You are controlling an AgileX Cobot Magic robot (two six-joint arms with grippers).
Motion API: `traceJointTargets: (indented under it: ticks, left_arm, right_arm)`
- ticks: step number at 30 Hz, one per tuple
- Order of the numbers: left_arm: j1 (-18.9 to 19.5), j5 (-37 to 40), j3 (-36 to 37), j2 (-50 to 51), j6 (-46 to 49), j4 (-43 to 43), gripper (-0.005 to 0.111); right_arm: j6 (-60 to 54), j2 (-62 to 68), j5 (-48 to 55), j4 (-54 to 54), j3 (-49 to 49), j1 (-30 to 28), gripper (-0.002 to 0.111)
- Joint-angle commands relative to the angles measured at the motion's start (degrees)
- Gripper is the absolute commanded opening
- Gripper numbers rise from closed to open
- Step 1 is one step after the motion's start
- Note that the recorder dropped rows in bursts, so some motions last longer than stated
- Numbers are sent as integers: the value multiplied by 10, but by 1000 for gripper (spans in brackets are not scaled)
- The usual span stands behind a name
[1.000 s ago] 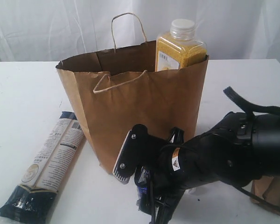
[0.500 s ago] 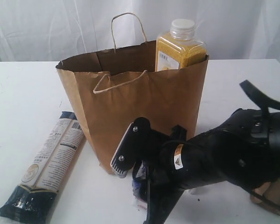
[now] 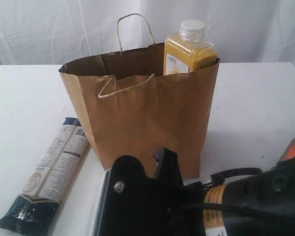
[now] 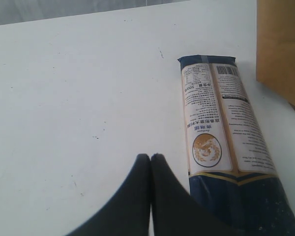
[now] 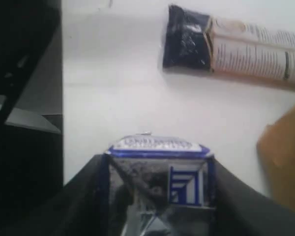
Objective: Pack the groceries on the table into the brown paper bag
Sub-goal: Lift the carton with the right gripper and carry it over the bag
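The brown paper bag (image 3: 142,123) stands upright on the white table (image 3: 29,98), with the yellow-grain bottle (image 3: 189,51) inside it at its right, white cap above the rim. The navy-cream packet (image 3: 49,177) lies flat left of the bag. My right gripper (image 5: 157,162) is shut on the small blue-white carton (image 5: 160,172), held above the table; its arm (image 3: 196,206) fills the exterior view's lower edge in front of the bag. My left gripper (image 4: 151,157) is shut and empty, just beside the packet (image 4: 223,137). Jar and can are out of view.
A corner of the bag (image 4: 282,49) shows beyond the packet in the left wrist view. A dark black structure (image 5: 19,98) borders the table in the right wrist view. Bare tabletop (image 4: 78,88) stretches beside the left gripper.
My right arm has lifted the carton off the table and swung close to the camera, now covering the bag's lower front and most of the brown pouch at the right. Bag, bottle and packet have not moved.
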Motion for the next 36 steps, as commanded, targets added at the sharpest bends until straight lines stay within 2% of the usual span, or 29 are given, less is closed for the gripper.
traceJointTargets:
  ticks: [1,5,8,13,16,26,36]
  left_arm:
    - [1,2,2,-3,0,-4,0]
    - [1,2,2,-3,0,-4,0]
    - [1,2,2,-3,0,-4,0]
    - [1,2,2,-3,0,-4,0]
    - [1,2,2,-3,0,-4,0]
    - [1,2,2,-3,0,-4,0]
    - [1,1,2,-3,0,-4,0]
  right_arm:
    - [3,-30,-14,-29,-50,37,0]
    - [4,-33,-12,-92,-121,41,0]
    - [30,-33,-12,-199,-169,39,0]
    - [155,-27,3,-433,-237,38,0]
    - [214,-15,29,-507,-269,18,0]
    - [397,51,35,-496,-335,-105,0]
    - [391,157,104,-397,-420,-173,0]
